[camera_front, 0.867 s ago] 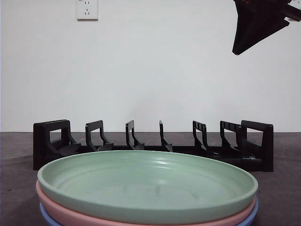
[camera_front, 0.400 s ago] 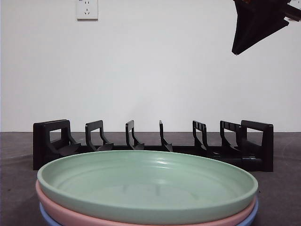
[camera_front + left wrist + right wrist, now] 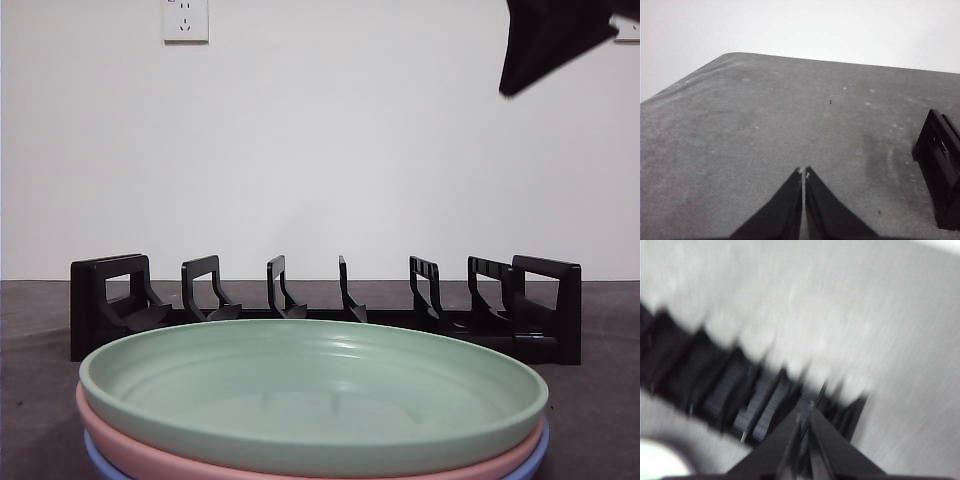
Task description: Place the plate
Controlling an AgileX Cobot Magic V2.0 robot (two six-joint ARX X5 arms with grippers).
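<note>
A stack of three plates sits at the front of the table: a green plate (image 3: 310,385) on top, a pink plate (image 3: 150,452) under it, a blue plate (image 3: 535,452) at the bottom. Behind them stands a black slotted plate rack (image 3: 325,305), empty. My right gripper (image 3: 515,85) hangs high at the top right, jaws shut and empty; its blurred wrist view shows the rack (image 3: 730,385) below the gripper (image 3: 805,412). My left gripper (image 3: 803,172) is shut and empty over bare table, with one end of the rack (image 3: 940,165) beside it.
A grey table (image 3: 765,125) with a rounded far corner. A white wall with a power socket (image 3: 185,18) stands behind the rack.
My right gripper has risen a little at the top right of the front view; its wrist view is motion-blurred. The plates and rack have not moved.
</note>
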